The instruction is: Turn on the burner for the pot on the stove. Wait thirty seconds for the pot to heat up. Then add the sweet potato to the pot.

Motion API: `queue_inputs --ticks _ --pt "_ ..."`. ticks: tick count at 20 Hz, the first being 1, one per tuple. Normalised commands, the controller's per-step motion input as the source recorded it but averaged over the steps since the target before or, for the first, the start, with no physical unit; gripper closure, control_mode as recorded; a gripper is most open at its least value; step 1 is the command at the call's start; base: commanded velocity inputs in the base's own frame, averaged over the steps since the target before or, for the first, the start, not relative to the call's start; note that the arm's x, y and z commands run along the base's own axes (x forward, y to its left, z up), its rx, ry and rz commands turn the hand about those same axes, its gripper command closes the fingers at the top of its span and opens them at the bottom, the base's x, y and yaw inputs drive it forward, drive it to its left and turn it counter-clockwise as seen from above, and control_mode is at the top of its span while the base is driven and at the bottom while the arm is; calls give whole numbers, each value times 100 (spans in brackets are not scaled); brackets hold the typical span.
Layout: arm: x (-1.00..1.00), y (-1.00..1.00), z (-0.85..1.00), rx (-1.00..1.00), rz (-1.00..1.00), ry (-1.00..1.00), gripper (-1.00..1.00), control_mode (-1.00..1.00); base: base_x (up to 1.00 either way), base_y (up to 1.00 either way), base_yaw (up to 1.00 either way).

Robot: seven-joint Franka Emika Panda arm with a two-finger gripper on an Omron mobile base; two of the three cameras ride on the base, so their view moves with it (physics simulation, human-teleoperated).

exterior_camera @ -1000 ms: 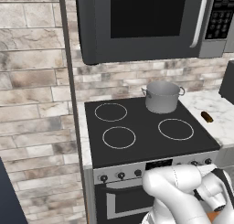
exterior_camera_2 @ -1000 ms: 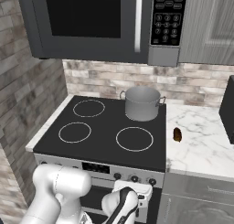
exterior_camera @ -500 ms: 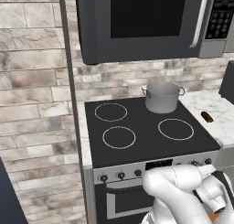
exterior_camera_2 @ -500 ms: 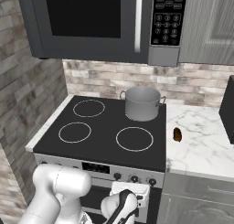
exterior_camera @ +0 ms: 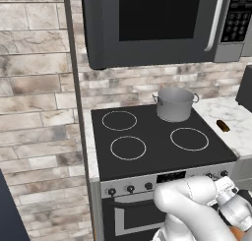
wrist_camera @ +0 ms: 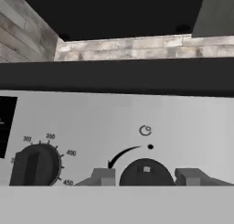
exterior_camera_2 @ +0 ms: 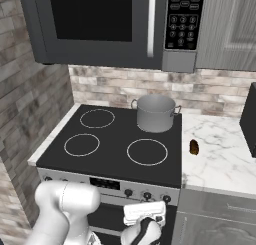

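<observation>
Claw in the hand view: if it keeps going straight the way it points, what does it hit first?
Most likely the black knob on the stove front: it sits right between the fingertips of the claw. How much gap remains is unclear.

1. Arm: folded low, elbow bent, the forearm reaching forward and down; white links with dark joints.
2. Wrist: level, hand pointing straight ahead.
3. Gripper: two light grey fingertips stand apart, level with each other, one on each side of a round dial, close against its edges.
</observation>
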Motion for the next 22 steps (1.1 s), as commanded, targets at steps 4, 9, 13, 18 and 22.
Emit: queue_inputs --ticks 4,9,13,18,22 --pt "-16 -3 0 -3 26 -19 100 -100 0 0 0" --pt "-4 0 0 -3 20 -18 100 -100 0 0 0" --pt "1 1 0 -7 5 -20 100 -100 0 0 0" --pt "22 7 0 -8 0 -19 100 -100 0 0 0" --pt "54 6 0 -4 0 -10 100 -100 0 0 0"
